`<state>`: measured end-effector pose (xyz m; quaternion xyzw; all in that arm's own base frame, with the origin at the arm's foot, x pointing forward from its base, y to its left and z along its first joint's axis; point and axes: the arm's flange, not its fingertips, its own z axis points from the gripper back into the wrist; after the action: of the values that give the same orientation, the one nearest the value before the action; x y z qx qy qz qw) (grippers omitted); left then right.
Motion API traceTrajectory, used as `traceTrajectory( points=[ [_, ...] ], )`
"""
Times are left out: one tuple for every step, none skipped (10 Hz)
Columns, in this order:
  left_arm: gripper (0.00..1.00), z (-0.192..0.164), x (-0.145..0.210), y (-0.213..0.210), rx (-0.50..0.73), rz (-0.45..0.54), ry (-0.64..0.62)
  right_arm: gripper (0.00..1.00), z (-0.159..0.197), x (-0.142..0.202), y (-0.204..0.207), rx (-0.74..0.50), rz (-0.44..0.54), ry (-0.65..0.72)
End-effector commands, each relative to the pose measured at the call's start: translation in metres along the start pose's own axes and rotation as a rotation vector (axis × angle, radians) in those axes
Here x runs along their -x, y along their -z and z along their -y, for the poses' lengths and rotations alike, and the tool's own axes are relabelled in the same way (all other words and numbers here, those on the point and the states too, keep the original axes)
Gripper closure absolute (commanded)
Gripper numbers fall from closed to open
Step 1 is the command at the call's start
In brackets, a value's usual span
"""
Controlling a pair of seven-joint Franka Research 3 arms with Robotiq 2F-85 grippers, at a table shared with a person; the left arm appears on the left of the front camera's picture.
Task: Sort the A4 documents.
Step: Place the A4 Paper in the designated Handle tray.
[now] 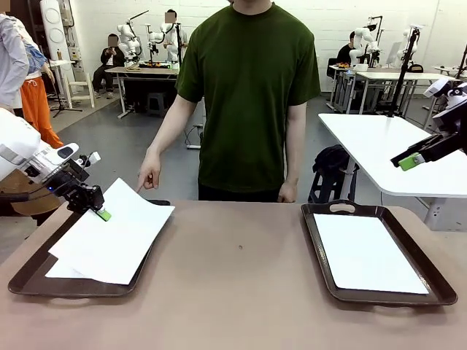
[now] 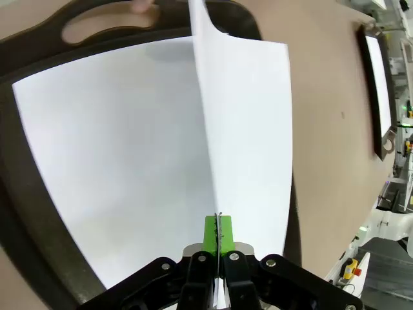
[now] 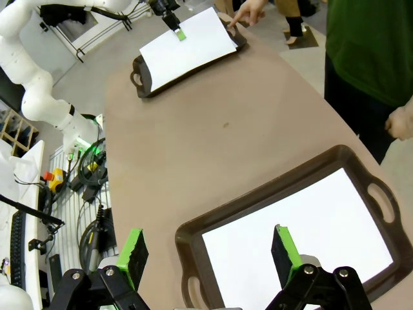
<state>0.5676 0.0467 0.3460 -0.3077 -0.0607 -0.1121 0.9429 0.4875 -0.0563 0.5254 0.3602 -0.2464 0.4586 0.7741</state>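
My left gripper (image 2: pixel 219 240) is pinched closed on the edge of one A4 sheet (image 1: pixel 117 230). The paper runs between my two green pads (image 2: pixel 211 234) and rises away from them, its near edge standing up in front of my fingertips and the rest bowing off to one side. Under my fingers lies a second sheet (image 2: pixel 116 168), flat in the left tray (image 1: pixel 29 281), spreading out ahead of and beside the pads. From the front, the lifted sheet slopes out from my fingertips across the tray's inner rim, its far corner hanging over the table (image 1: pixel 241 292).

The person's hand (image 1: pixel 148 175) points down just beyond the far edge of the sheet I hold, past my fingertips.

My right gripper (image 3: pixel 210 248) hangs spread wide and grips nothing. Below and ahead of its fingers sits the right tray (image 3: pixel 193 239) with a third sheet (image 3: pixel 303 239) lying flat inside it, well apart from the pads.
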Motion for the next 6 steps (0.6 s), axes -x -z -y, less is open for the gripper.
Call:
traceTrajectory(
  points=[
    [0.99,-0.0035,-0.0019,-0.0105,-0.054,-0.015,-0.052,0.00,0.0002,-0.0012,0.0020,0.011,-0.001,-0.002],
    [0.99,-0.0037,0.0008,-0.0086,-0.065,-0.021,-0.059,0.00,0.0002,-0.0012,0.0020,0.011,-0.001,-0.002],
    [0.89,-0.0031,0.0014,-0.0088,-0.078,-0.007,-0.072,0.00,0.0002,-0.0012,0.0020,0.011,-0.001,-0.002],
    [0.79,-0.0045,0.0022,-0.0105,-0.081,-0.007,-0.066,0.00,0.0002,-0.0012,0.0020,0.011,-0.001,-0.002],
    [0.69,-0.0040,0.0013,-0.0121,-0.089,-0.012,-0.064,0.00,0.0002,-0.0012,0.0020,0.011,-0.001,-0.002],
    [0.59,-0.0029,0.0011,-0.0120,-0.091,-0.012,-0.064,0.00,0.0002,-0.0012,0.0020,0.011,-0.001,-0.002]
  ],
)
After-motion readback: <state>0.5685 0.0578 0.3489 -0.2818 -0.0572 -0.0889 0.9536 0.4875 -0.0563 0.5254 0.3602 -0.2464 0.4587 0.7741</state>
